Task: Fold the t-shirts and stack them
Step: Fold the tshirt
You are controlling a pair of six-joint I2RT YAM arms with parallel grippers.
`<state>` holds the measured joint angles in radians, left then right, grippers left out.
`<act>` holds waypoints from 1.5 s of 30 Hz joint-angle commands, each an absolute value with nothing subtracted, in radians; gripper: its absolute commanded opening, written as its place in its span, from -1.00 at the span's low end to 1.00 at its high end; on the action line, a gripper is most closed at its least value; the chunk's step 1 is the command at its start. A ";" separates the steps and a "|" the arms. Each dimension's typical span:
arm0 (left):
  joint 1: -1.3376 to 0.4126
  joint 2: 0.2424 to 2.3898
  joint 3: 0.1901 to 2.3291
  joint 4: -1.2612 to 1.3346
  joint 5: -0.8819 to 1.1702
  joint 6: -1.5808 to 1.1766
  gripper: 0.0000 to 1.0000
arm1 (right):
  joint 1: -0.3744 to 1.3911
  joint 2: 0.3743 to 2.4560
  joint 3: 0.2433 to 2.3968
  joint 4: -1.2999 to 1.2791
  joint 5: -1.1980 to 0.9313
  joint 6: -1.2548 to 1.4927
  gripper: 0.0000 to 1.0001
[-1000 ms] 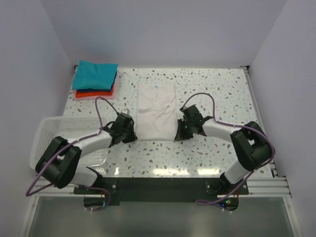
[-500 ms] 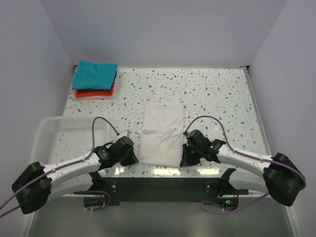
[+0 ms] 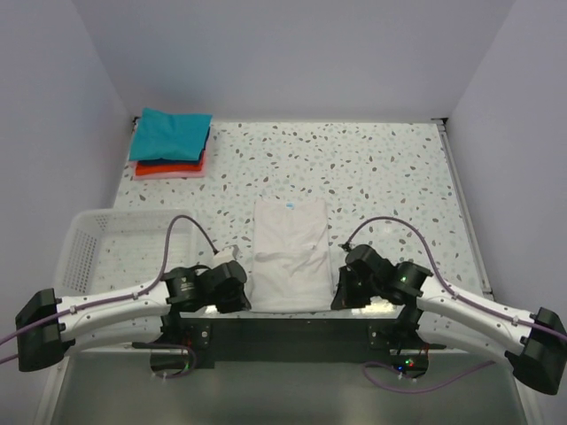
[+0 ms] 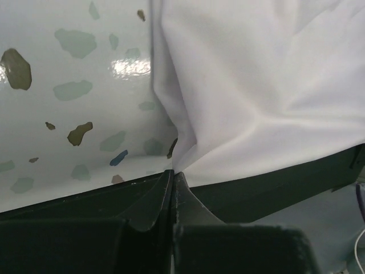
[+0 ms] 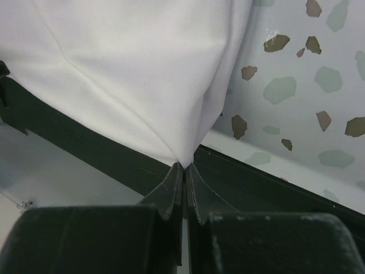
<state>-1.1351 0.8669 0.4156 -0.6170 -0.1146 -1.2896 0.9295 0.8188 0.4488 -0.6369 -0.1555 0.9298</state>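
Observation:
The white t-shirt (image 3: pixel 290 252) lies as a long narrow strip on the speckled table, its near end at the front edge. My left gripper (image 3: pixel 241 299) is shut on its near left corner, seen in the left wrist view (image 4: pixel 173 170) pinching the white cloth (image 4: pixel 256 85). My right gripper (image 3: pixel 337 299) is shut on its near right corner, seen in the right wrist view (image 5: pixel 185 165) with the cloth (image 5: pixel 142 74) in it. The teal t-shirt (image 3: pixel 171 135) lies folded on the red-orange t-shirt (image 3: pixel 168 167) at the back left.
A white mesh basket (image 3: pixel 124 252) stands at the front left beside the left arm. The black front rail (image 3: pixel 283 332) runs under the shirt's near end. White walls close the back and both sides.
Both grippers have pulled the white t-shirt toward the near edge of the table, holding its near corners. The shirt now reaches the front edge. The folded stack has not moved.

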 commanded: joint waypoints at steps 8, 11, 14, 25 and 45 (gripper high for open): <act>-1.138 0.859 0.689 -0.768 -0.389 -1.212 -1.00 | 0.930 0.833 0.741 -0.822 0.092 0.848 -1.00; -1.137 0.885 0.758 -0.790 -0.448 -1.186 -1.00 | 0.920 0.857 0.828 -0.864 0.158 0.807 -1.00; -1.135 0.922 0.857 -0.828 -0.524 -1.177 -1.00 | 0.899 0.871 0.902 -0.871 0.198 0.764 -1.00; -0.914 0.997 0.972 -0.700 -0.552 -1.019 -1.00 | 0.651 0.999 1.026 -0.779 -0.020 0.597 -1.00; -0.637 1.295 1.157 -0.468 -0.419 -0.812 -1.00 | 0.364 1.296 1.154 -0.578 -0.322 0.488 -1.00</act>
<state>-0.6712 1.2648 1.1114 -0.5415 -0.4339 -0.8726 0.3912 1.2640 1.1259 -0.6483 -0.2428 0.5064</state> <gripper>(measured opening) 0.014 0.014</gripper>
